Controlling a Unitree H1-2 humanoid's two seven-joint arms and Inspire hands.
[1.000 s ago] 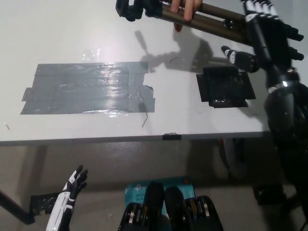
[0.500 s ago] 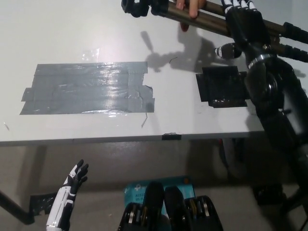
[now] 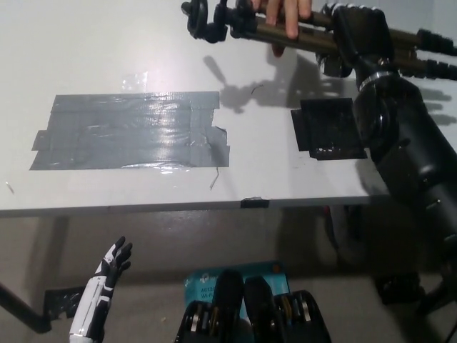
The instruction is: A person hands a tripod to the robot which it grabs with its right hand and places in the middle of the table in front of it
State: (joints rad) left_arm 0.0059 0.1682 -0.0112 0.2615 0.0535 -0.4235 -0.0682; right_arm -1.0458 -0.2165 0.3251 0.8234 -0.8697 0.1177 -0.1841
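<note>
Tripod [image 3: 300,34] above table [image 3: 107,43], person's hand [image 3: 282,14] + right hand [image 3: 360,36] both gripping it.

On the table [image 3: 107,57], the large tape patch [image 3: 128,132] lies left of the small tape patch [image 3: 330,128]; the tripod [image 3: 314,36] hangs behind them.

The tripod [image 3: 314,36], folded, with bronze-brown legs and a black head, lies nearly horizontal in the air above the table, toward its right side.
</note>
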